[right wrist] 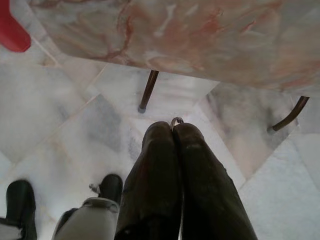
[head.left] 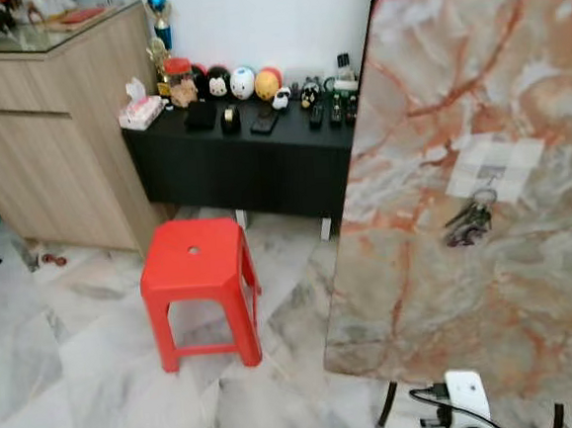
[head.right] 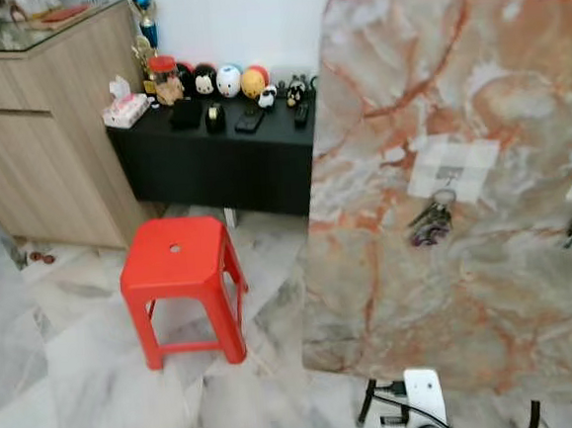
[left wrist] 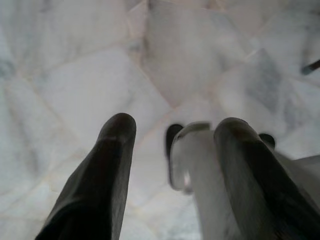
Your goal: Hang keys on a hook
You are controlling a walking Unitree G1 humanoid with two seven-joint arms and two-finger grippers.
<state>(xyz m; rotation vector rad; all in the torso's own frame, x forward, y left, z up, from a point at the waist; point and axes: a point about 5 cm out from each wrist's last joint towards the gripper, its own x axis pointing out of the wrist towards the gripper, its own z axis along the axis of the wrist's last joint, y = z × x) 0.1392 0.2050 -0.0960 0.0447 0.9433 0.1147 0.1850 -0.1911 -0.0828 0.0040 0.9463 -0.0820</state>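
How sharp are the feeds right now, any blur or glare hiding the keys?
Head views: evenly lit, slightly soft, keys on the marble board readable, no glare. Left wrist view: left gripper fairly sharp. Right wrist view: right gripper fairly sharp.

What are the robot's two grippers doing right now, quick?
Left gripper: open, holding nothing, above the floor.
Right gripper: shut on a small metal ring at its fingertips.
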